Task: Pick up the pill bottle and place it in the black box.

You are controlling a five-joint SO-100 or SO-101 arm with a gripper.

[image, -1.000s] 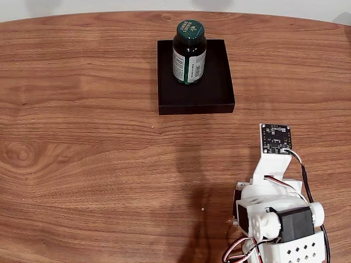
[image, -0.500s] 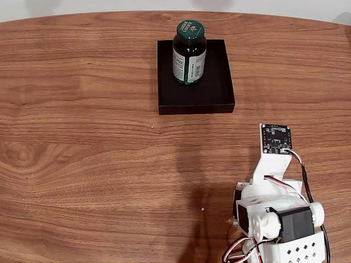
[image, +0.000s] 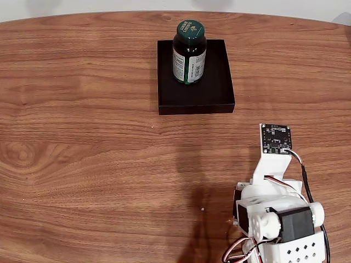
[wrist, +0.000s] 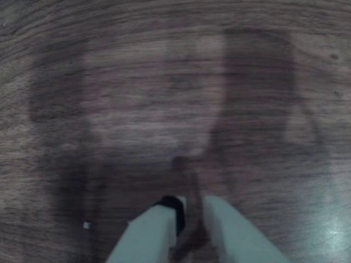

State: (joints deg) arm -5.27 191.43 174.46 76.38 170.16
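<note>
Small dark green pill bottle (image: 190,52), white-and-green label, stands upright inside the shallow matte black square box (image: 216,93), toward its far edge; pale cap lettering too small to read. Fixed view: white arm (image: 277,216) folded at lower right, well apart. Wrist view, blurred: pale gripper (wrist: 190,211) fingertips nearly together, holding nothing, over bare wood-grain table (image: 82,137).
</note>
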